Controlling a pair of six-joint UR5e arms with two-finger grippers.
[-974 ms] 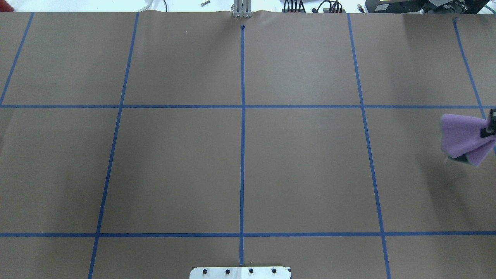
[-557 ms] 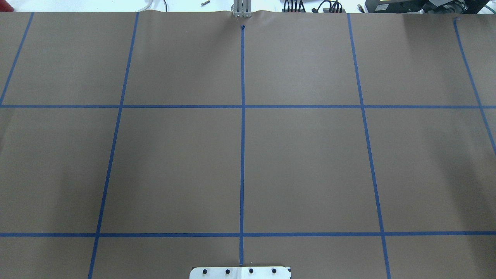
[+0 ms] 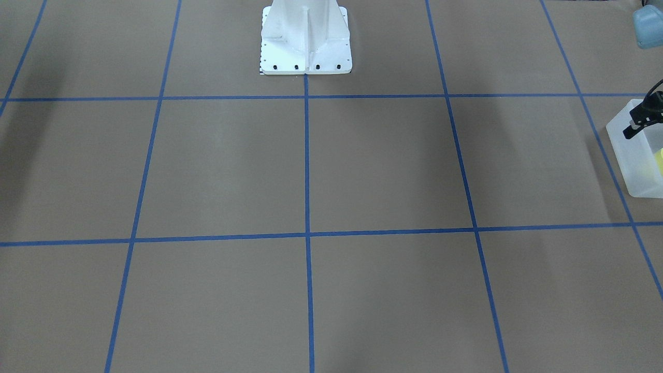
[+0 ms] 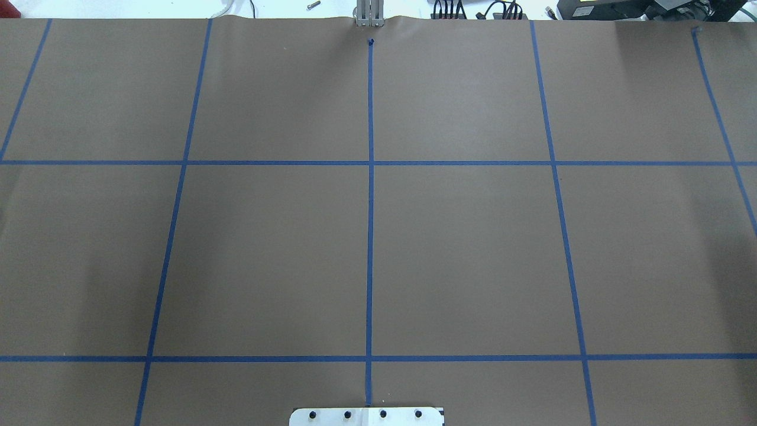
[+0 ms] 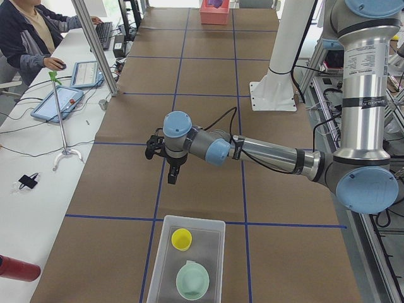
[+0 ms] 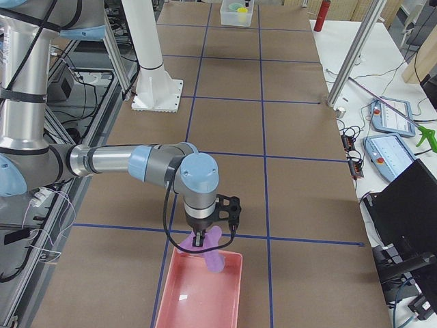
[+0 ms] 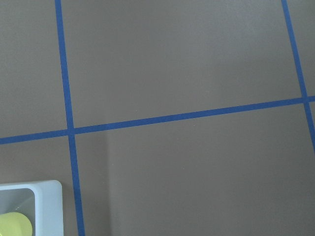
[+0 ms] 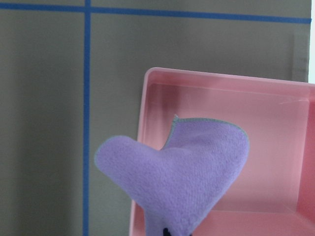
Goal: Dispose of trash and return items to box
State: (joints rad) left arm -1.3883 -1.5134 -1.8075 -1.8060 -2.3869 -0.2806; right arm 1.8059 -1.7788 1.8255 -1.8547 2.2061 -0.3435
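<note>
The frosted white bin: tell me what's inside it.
Inside the bin sit a yellow cup and a mint-green bowl, apart, both mouth up. The bin's near end is cut off by the picture's edge, so that part is unseen.

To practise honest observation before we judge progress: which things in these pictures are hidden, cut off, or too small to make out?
- Front-facing view: the right edge cuts off the box, the cup and the left gripper; its jaws cannot be read.
- Right wrist view: the purple cloth covers the right gripper and its jaws.
- Exterior right view: a white speck in the pink tray is too small to name.
</note>
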